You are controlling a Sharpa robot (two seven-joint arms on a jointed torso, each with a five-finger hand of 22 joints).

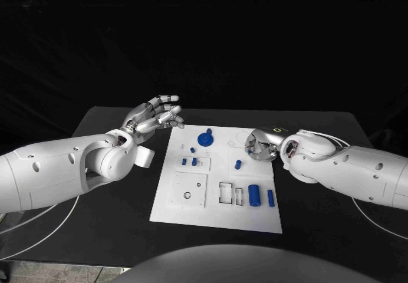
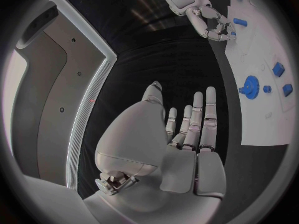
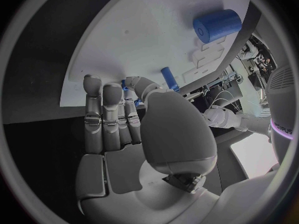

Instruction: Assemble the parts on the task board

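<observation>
table (image 1: 102, 224): black top, carrying the task board at its middle.
task board (image 1: 217, 215): white plate lying flat on the table, with rectangular cut-outs and blue parts scattered across it.
left hand (image 1: 155, 117): hovering above the table just off the board's far left corner, fingers stretched out and apart, palm bare, nothing in it.
right hand (image 1: 262, 145): low over the board's far right part, fingers long and side by side, tips down close to the plate near a small blue peg; i cannot tell whether they touch it, but a small blue part is held between thumb and fingertips.
blue gear (image 1: 205, 139): round toothed piece with a knob, on the board's far end, between the two hands.
blue cylinder (image 1: 254, 192): thick and short, lying on the board's near right part.
blue bar (image 1: 271, 197): slim, lying just beside the cylinder, toward the board's right edge.
small blue peg (image 1: 239, 164): mid-board, near the right hand's fingertips.
small blue blocks (image 1: 188, 160): a little cluster on the board's left half, below the gear.
</observation>
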